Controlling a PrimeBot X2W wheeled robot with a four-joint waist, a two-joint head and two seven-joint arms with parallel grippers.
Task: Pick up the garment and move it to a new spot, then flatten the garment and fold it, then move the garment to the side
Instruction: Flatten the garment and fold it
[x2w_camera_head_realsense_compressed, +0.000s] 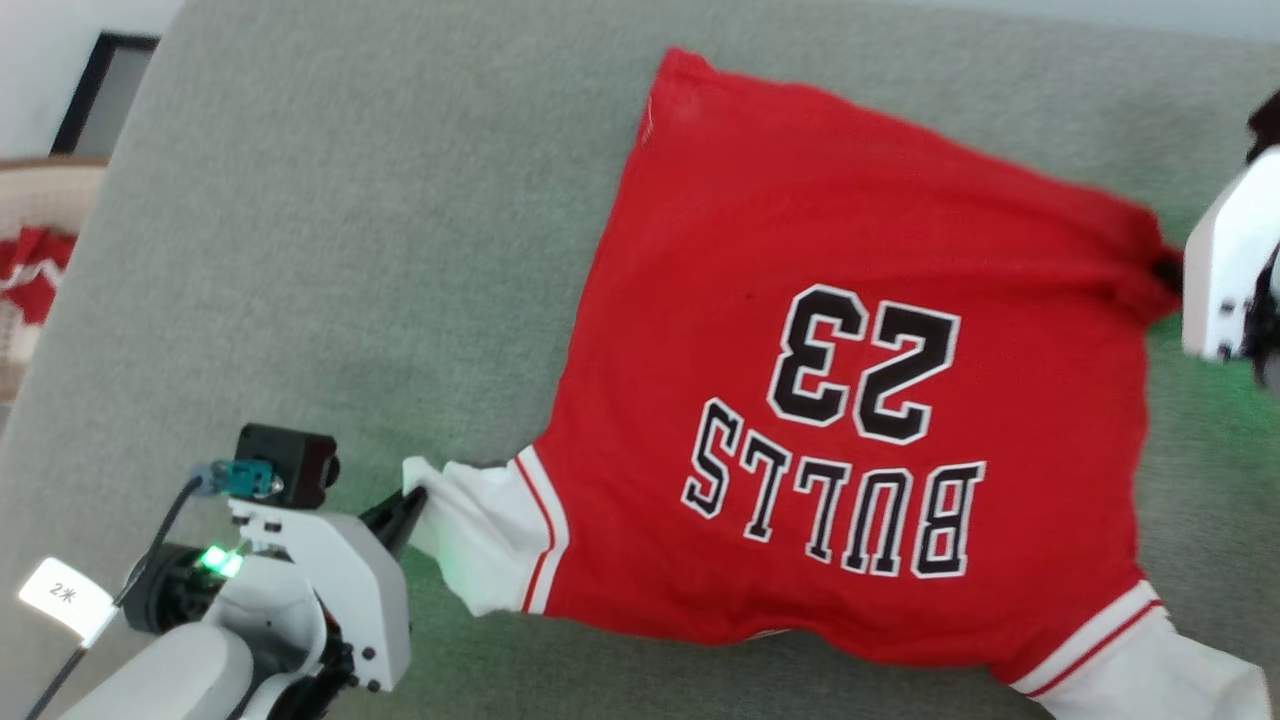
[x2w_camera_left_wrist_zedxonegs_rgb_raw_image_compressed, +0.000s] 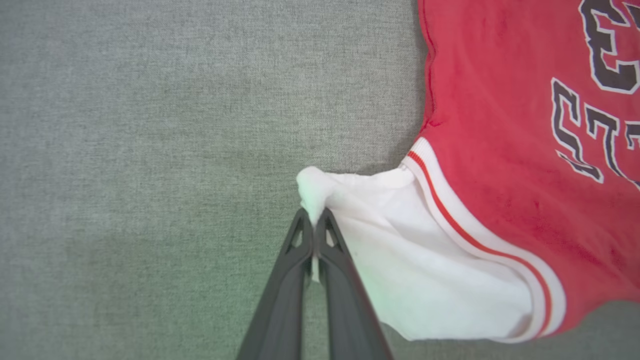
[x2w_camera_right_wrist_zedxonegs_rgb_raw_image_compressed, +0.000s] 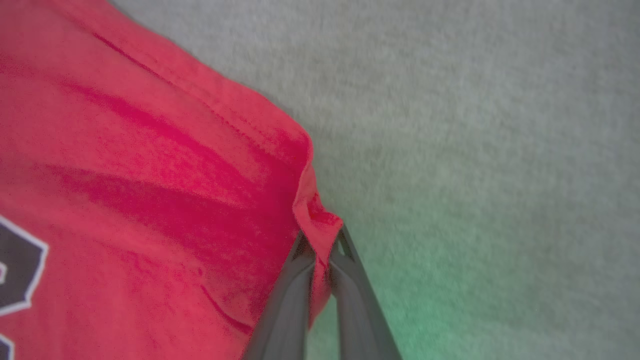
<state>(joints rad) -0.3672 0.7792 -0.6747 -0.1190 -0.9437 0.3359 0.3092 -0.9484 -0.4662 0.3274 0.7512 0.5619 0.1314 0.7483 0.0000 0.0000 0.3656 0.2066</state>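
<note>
The left gripper (x2w_camera_left_wrist_zedxonegs_rgb_raw_image_compressed: 314, 226) is pinched tight on the white sleeve (x2w_camera_left_wrist_zedxonegs_rgb_raw_image_compressed: 410, 260) tip, the right gripper (x2w_camera_right_wrist_zedxonegs_rgb_raw_image_compressed: 321, 246) is clamped on a red hem corner (x2w_camera_right_wrist_zedxonegs_rgb_raw_image_compressed: 312, 220), and the Bulls jersey (x2w_camera_head_realsense_compressed: 850, 300) lies stretched diagonally between them on the grey upholstery (x2w_camera_head_realsense_compressed: 350, 250).

The garment (x2w_camera_head_realsense_compressed: 850, 330) lies spread on the desk (x2w_camera_head_realsense_compressed: 350, 250), with the left gripper (x2w_camera_head_realsense_compressed: 415, 502) at its near-left sleeve tip and the right gripper (x2w_camera_head_realsense_compressed: 1168, 272) at its right hem corner.
</note>
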